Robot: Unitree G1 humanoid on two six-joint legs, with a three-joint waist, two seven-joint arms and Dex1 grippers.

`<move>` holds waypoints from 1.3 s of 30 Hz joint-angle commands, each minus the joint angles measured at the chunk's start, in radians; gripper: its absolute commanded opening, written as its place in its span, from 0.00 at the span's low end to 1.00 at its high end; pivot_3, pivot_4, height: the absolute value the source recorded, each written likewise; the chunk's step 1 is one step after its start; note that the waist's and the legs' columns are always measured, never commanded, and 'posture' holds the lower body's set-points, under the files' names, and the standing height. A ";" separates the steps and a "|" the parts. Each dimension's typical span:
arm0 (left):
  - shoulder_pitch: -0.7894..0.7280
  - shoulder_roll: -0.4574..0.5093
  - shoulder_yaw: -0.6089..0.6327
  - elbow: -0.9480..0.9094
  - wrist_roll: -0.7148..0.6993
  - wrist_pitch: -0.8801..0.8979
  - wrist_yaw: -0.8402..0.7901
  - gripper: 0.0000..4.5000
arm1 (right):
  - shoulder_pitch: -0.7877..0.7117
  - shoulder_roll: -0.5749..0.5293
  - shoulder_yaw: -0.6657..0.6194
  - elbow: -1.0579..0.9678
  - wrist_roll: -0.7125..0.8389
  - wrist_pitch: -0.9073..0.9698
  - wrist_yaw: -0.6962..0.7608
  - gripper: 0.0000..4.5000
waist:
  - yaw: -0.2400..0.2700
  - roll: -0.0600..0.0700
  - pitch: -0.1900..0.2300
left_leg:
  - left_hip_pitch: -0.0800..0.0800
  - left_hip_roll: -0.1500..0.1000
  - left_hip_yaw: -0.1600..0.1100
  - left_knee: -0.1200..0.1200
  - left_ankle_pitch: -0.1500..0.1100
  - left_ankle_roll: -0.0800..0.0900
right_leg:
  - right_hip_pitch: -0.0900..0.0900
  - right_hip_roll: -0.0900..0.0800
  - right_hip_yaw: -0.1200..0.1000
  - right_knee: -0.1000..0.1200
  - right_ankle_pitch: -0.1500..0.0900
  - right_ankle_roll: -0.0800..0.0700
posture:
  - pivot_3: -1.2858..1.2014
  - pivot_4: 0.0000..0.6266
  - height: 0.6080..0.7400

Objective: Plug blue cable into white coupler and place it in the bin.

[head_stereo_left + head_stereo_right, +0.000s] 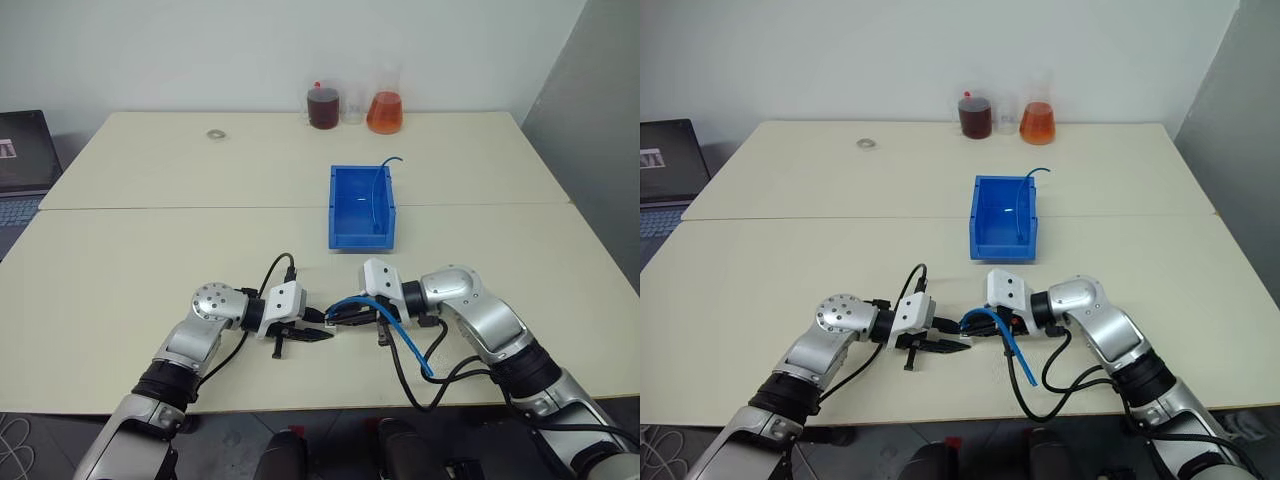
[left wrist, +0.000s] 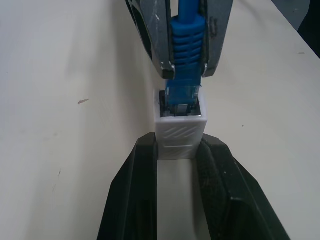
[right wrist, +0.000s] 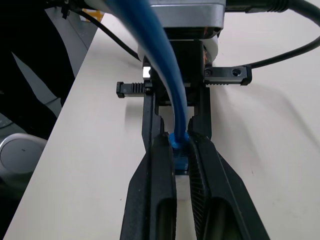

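Blue cable (image 2: 186, 42) plug sits partly in the white coupler (image 2: 180, 129), L jaws clenched on coupler, R jaws on cable boot, bin (image 1: 361, 206) at 12 o'clock; push off-axis w/ R and you'll jam it.

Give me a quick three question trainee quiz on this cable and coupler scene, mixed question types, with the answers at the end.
1. True or false: the blue cable plug sits at the white coupler socket.
2. Which gripper holds the coupler: A left gripper, B right gripper?
3. Fill in: a second strand of blue cord lies in the ____.

Key: 1 true. 2 A; the right gripper's jaws clamp the cable's blue boot. 3 bin.
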 commanded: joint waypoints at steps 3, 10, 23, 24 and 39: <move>0.012 -0.003 0.008 -0.029 -0.006 -0.012 0.012 0.17 | 0.050 0.006 0.062 0.065 -0.041 0.025 0.011 0.02 | -0.001 0.000 0.000 | 0.007 0.000 0.000 -0.001 0.000 0.000 | 0.006 0.000 0.001 -0.001 0.000 0.000 | 0.52 0.24 1.00; 0.020 0.011 0.026 -0.056 -0.035 0.015 0.007 0.36 | 0.033 0.014 0.016 0.059 -0.017 0.038 -0.002 0.02 | -0.001 0.000 0.000 | 0.015 0.001 0.000 -0.003 0.000 0.000 | 0.015 0.001 0.000 -0.003 -0.001 -0.001 | 0.52 0.24 1.00; 0.175 0.268 0.336 -0.502 -0.270 0.392 0.115 1.00 | -0.152 0.068 -0.423 -0.183 0.430 0.650 -0.240 0.02 | -0.005 0.002 0.007 | 0.011 0.001 -0.001 -0.002 0.000 0.000 | 0.011 0.001 0.000 -0.002 -0.002 -0.002 | 0.52 0.24 1.00; 0.185 0.260 0.362 -0.535 -0.278 0.414 0.157 1.00 | -0.195 0.067 -0.452 -0.162 0.445 0.699 -0.269 0.02 | -0.004 0.001 0.007 | 0.010 0.002 -0.001 -0.002 0.000 0.000 | 0.011 0.001 0.000 -0.002 -0.002 -0.002 | 0.52 0.24 1.00; 0.257 0.007 0.396 -0.862 -0.333 0.725 0.689 1.00 | -0.812 0.098 -0.407 0.998 0.119 0.369 -0.309 0.02 | -0.003 0.001 0.008 | -0.001 0.001 0.003 -0.004 0.000 0.000 | -0.003 0.000 0.003 -0.001 -0.001 -0.002 | 0.52 0.24 1.00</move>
